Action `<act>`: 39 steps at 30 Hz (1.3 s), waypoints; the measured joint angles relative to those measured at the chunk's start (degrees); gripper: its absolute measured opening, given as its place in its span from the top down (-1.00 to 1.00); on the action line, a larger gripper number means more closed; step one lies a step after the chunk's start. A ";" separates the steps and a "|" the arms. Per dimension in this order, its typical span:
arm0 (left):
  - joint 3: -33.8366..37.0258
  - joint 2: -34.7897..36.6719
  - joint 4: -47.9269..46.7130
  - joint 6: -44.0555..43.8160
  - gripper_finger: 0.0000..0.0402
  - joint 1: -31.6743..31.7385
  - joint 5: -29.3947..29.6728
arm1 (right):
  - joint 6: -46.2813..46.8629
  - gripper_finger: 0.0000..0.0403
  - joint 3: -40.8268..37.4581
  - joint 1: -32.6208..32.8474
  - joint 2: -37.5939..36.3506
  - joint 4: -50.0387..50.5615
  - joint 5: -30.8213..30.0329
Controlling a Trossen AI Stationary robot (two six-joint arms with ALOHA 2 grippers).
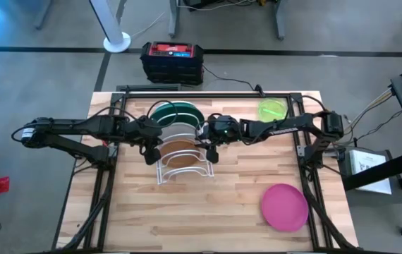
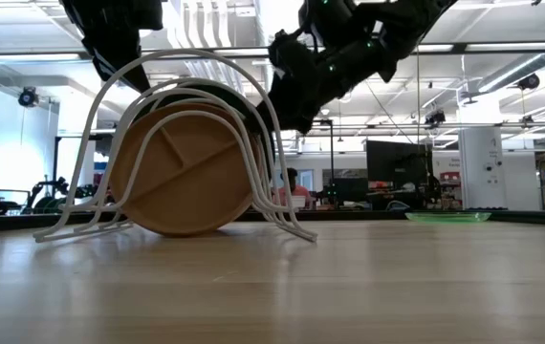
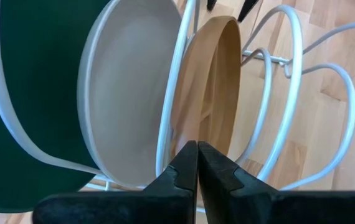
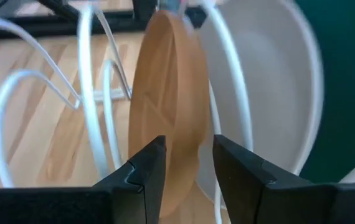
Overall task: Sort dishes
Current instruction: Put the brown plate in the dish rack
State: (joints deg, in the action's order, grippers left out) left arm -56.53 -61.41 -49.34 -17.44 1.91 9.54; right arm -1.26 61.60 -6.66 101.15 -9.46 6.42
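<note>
— Where are the plates right now?

— Three stand on edge in the rack [image 1: 180, 164] in the middle of the table [image 1: 215, 212]. The green plate [image 1: 175, 111] is at the far end, the white plate [image 3: 127, 93] is next, and the brown plate [image 2: 182, 172] sits in front of those, its divided face turned toward the near edge.

— And the other two?

— The lime plate [image 1: 271, 109] lies flat near the far right corner. The pink plate [image 1: 284, 207] lies flat near the front right corner, well apart from the rack.

— What are the arms doing?

— Both reach in over the rack from opposite sides. The right gripper [image 4: 187, 165] is at the brown plate's right edge, its fingers [image 4: 143, 168] spread partway with the rim running between them. I can't tell whether the pads actually touch the rim.

— And the left one?

— The left gripper [image 3: 197, 163] hangs at the rack's left side, pointing at the brown plate's edge. Its fingers [image 3: 180, 171] are pressed together with nothing between them.

— Anything else around?

— A black and red case [image 1: 172, 60] sits on the floor beyond the table.
</note>
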 joint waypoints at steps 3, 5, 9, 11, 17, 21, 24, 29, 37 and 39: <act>0.00 -0.01 0.03 0.18 1.00 0.00 0.32 | 0.11 0.40 0.09 0.00 1.95 -0.29 0.09; 0.00 0.00 0.06 0.36 1.00 0.00 0.42 | 0.11 0.41 0.54 0.00 3.13 -0.24 0.09; 0.00 -0.02 0.11 0.42 1.00 0.00 0.46 | -0.20 0.42 1.14 -0.02 3.91 -0.55 0.08; 0.00 -0.06 0.09 0.42 1.00 0.00 0.50 | -0.56 0.42 1.18 -0.02 3.84 -0.39 0.08; 0.09 -0.38 0.19 0.66 1.00 0.00 0.55 | -1.12 0.68 1.57 -0.11 3.61 -0.55 -1.02; 0.09 -0.37 0.24 0.66 1.00 0.00 0.61 | -1.20 0.82 1.57 -0.28 3.54 -0.42 -2.03; 0.08 -0.37 0.26 0.69 1.00 0.00 0.63 | -0.86 0.83 1.63 -0.12 3.36 -0.14 -0.72; 0.09 -0.37 0.30 1.27 1.00 0.00 0.95 | 0.57 0.83 2.58 -0.03 2.73 0.05 0.05; 0.09 -0.35 0.39 1.77 1.00 0.00 2.08 | -0.31 0.84 2.73 0.17 2.21 0.06 -0.31; 0.09 -0.33 0.49 1.91 1.00 0.00 2.08 | -0.66 0.84 2.73 0.15 1.96 0.11 -0.31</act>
State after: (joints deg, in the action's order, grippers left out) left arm -56.45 -61.74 -48.85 -15.53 1.91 11.62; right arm -1.92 64.34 -6.50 103.11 -9.35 6.11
